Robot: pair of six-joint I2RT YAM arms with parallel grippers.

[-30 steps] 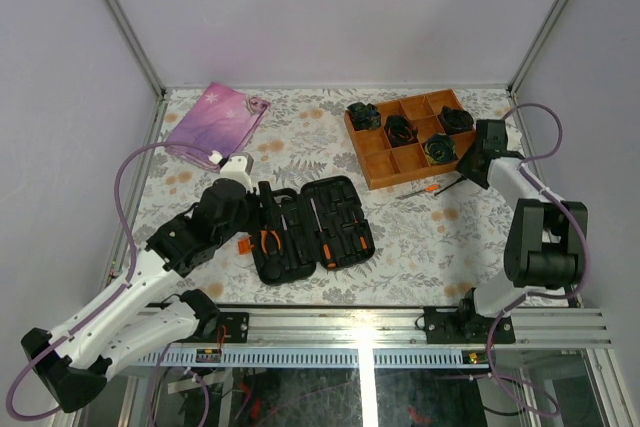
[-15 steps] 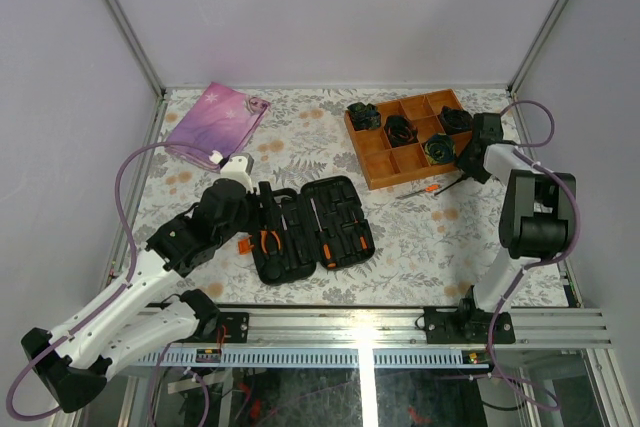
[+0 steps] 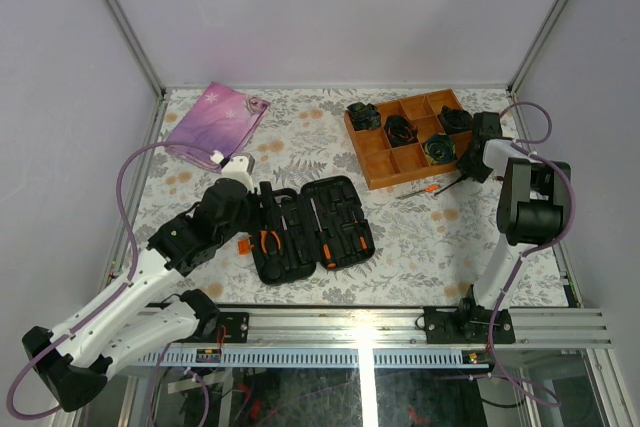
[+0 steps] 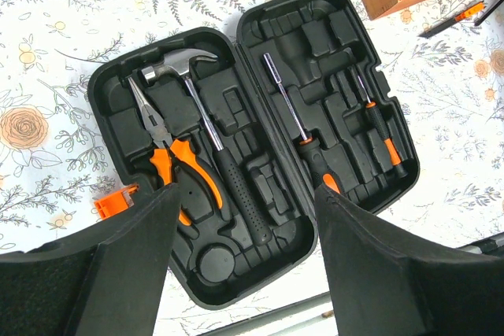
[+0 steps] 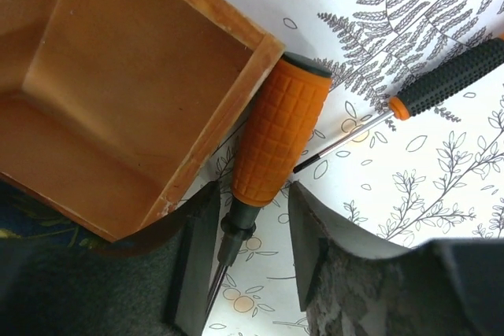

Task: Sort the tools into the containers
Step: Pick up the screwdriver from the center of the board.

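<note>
Right gripper (image 5: pixel 244 253) spread around the fat orange ribbed-grip screwdriver (image 5: pixel 279 127) near the far right corner, lining up a grab I'd guess.

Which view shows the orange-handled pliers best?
Left wrist view: the pliers lie close and sharp in the case. Top external shows only a small orange spot; right wrist shows nothing of them.

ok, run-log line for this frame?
left gripper: open, empty, over open tool case | right gripper: open, straddling orange screwdriver beside wooden tray | black-handled driver: loose on table
</note>
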